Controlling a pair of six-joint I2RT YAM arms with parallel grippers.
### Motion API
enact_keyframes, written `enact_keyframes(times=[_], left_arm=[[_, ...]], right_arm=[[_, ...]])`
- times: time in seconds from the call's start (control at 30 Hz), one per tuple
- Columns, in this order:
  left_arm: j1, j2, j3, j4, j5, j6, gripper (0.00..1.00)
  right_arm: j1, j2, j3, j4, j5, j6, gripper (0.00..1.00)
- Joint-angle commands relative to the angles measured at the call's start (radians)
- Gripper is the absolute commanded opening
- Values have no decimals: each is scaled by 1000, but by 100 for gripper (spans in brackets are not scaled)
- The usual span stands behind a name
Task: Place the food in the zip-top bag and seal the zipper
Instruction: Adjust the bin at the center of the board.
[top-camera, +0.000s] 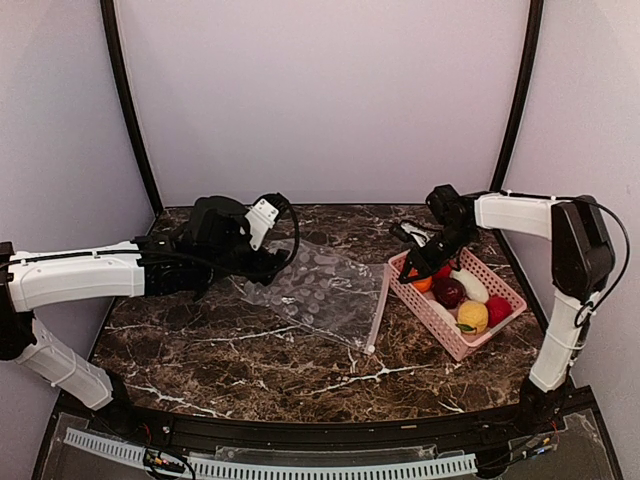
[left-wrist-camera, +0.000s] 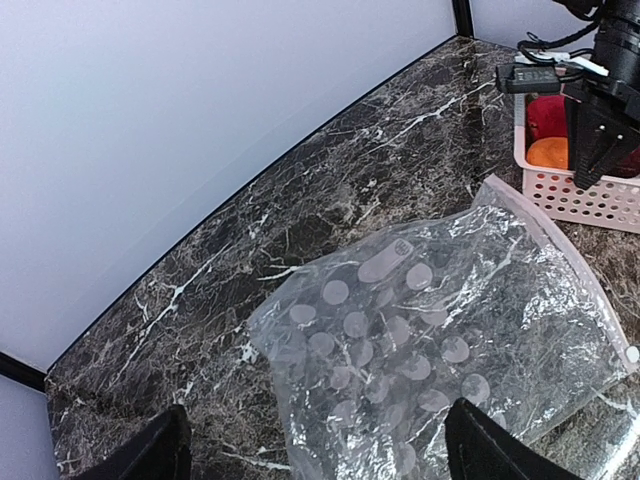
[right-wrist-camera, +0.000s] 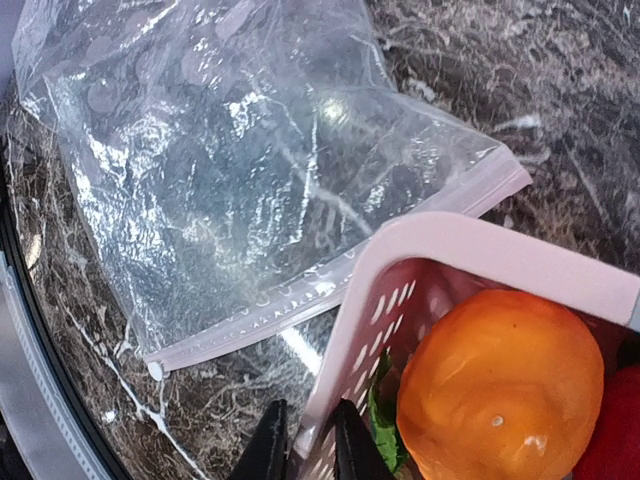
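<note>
First pick in hand: right gripper (right-wrist-camera: 310, 445) pinched on the pink basket (right-wrist-camera: 500, 250) wall beside the orange ball (right-wrist-camera: 500, 390), left gripper (left-wrist-camera: 320, 455) agape over the zip-top bag (left-wrist-camera: 420, 330); next, likely regrasping onto fruit

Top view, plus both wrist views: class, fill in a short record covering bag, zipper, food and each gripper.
bag: zip-top bag flat on the table, nothing inside
zipper: white strip on the edge facing the pink basket
food: orange ball, yellow ball and others, all in the basket
left gripper: open, above the bag
right gripper: closed on the basket's wall
</note>
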Motion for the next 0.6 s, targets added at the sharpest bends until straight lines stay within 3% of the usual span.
enact_keyframes(times=[0.0, 0.23, 0.4, 0.57], left_arm=[[-1, -37, -16, 3, 13, 12, 87], [-1, -34, -34, 29, -7, 44, 84], [-3, -28, -33, 28, -7, 46, 83], [-15, -22, -23, 11, 21, 43, 83]], right_arm=[[6, 80, 116, 66, 29, 60, 12], [4, 234, 329, 85, 99, 146, 6], [3, 274, 437, 18, 60, 127, 17], [-30, 112, 336, 13, 71, 56, 32]])
